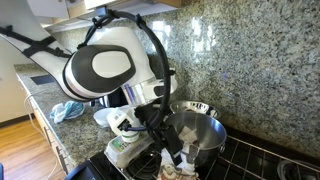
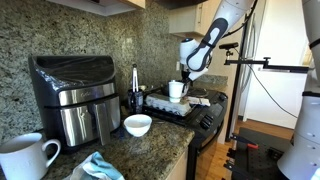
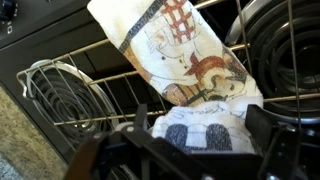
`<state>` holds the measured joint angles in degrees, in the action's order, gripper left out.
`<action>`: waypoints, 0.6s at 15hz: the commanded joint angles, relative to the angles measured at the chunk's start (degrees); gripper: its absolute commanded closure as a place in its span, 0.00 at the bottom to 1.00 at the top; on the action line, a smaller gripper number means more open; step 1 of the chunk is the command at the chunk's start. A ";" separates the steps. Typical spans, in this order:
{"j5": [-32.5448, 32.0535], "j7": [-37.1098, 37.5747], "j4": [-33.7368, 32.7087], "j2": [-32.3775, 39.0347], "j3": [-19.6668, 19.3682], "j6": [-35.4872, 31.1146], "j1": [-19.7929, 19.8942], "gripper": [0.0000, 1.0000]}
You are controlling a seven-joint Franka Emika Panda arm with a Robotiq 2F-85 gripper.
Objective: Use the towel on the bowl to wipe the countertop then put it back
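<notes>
Wrist view: towel (image 3: pixel 185 60) spread across the stove (image 3: pixel 280 50), from upper middle of frame down to lower middle; cream cloth with dark print, near end bunched.
Claw: claw (image 3: pixel 185 150) open wide at bottom edge of frame, jaws standing either side of the towel's near end; nothing held; touching the cloth or just above it, cannot tell.
Bowl: bowl (image 1: pixel 200 132) right of centre in an exterior view, just beside the claw; towel appears to lie off it, on the stove bars.
Desk: desk (image 2: pixel 150 150) speckled granite at lower middle in an exterior view, carrying a white bowl (image 2: pixel 138 124) and a blue cloth (image 2: pixel 100 167).
Handling: judged light, soft and limp; likely to sag and trail once lifted; not fragile, hardly slippery; could catch on a bar.
Hold point: best at the bunched near end between the jaws, pinching a raised fold rather than a flat layer; closing too low risks clamping a bar along with the cloth.
</notes>
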<state>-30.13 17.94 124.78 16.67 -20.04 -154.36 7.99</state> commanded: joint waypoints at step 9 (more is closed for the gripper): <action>-4.70 -4.44 4.53 -1.18 -2.76 -10.62 -0.88 0.00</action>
<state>-33.13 15.07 127.55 16.67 -21.41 -162.33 7.89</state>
